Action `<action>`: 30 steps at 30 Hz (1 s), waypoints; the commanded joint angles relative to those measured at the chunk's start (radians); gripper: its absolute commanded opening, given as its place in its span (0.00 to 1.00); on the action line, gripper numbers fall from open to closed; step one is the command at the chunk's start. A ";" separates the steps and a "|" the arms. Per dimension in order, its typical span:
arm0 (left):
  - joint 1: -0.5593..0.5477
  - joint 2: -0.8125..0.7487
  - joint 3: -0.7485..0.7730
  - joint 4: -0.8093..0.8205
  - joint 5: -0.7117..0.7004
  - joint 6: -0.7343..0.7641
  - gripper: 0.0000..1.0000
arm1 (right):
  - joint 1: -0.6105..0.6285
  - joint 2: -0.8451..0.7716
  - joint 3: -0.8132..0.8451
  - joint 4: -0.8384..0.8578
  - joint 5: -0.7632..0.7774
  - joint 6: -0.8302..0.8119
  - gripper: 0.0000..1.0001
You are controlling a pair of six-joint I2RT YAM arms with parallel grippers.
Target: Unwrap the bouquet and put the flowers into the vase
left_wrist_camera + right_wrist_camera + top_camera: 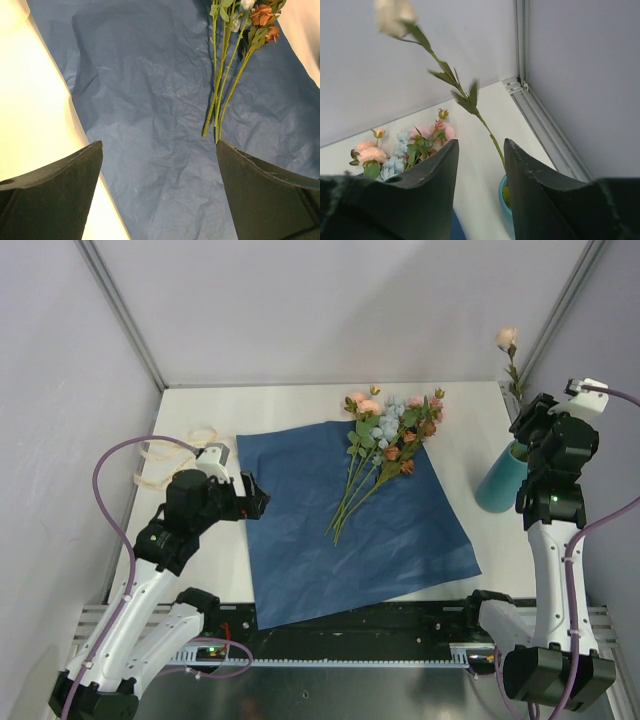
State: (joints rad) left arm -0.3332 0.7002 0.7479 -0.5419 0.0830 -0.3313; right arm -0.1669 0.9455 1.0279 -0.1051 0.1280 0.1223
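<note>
The bouquet lies unwrapped: its blue paper [350,540] is spread flat on the table, and the flowers [388,435] rest in a loose bunch on its far right part, stems [220,95] pointing toward me. One cream-headed flower [507,338] stands in the teal vase [498,485] at the right. My right gripper [532,422] hangs just above the vase, open, with that flower's stem [465,97] running up between its fingers and close against the right one. Over the paper's left edge, my left gripper [258,498] is open and holds nothing.
The cream ribbon [165,458] lies loose on the table at the far left. Grey walls close in the back and both sides, and a metal rail [545,125] runs along the right wall beside the vase rim [502,192].
</note>
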 commanded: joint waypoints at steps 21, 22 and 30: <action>0.007 -0.008 -0.002 0.011 0.019 0.021 1.00 | 0.590 0.201 0.036 -0.069 0.115 0.409 0.57; 0.007 -0.007 -0.002 0.010 0.019 0.021 1.00 | 0.624 0.238 0.027 -0.042 0.129 0.427 0.57; 0.008 -0.020 -0.005 0.010 0.010 0.020 1.00 | 0.804 0.542 0.016 0.031 0.266 0.666 0.57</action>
State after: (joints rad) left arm -0.3332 0.6971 0.7479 -0.5419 0.0849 -0.3313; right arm 0.5968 1.4158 1.0409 -0.1387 0.2783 0.6102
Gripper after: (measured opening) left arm 0.996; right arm 0.566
